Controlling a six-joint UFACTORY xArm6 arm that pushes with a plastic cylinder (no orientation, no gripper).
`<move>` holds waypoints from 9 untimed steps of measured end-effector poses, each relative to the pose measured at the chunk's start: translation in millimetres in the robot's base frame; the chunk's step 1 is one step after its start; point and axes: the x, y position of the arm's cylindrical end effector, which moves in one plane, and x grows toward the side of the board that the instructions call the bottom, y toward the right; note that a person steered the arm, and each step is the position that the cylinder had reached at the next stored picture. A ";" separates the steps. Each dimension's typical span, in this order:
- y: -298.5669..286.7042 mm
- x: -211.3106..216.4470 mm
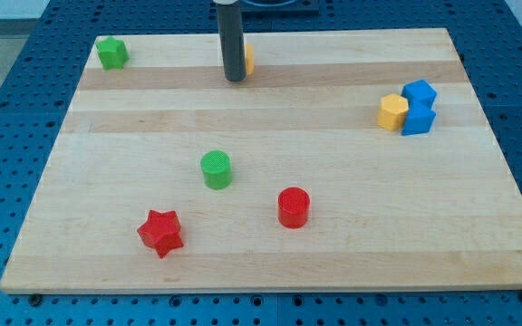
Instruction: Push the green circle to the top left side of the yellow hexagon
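The green circle (216, 169) is a short green cylinder a little left of the board's middle. The yellow hexagon (392, 112) sits at the view's right, touching two blue blocks. My tip (235, 78) is near the view's top centre, far above the green circle and far left of the yellow hexagon. The rod hides most of a small yellow-orange block (248, 60) just right of it.
Two blue blocks (419, 107) sit against the yellow hexagon's right side. A green block (111, 52) is at the top left corner. A red star (160, 233) and a red circle (293, 207) lie near the bottom. The wooden board (478, 235) rests on a blue perforated table.
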 end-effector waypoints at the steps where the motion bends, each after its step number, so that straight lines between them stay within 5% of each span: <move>1: -0.1 -20.6; 3: -1.0 -51.4; 9: 5.8 54.3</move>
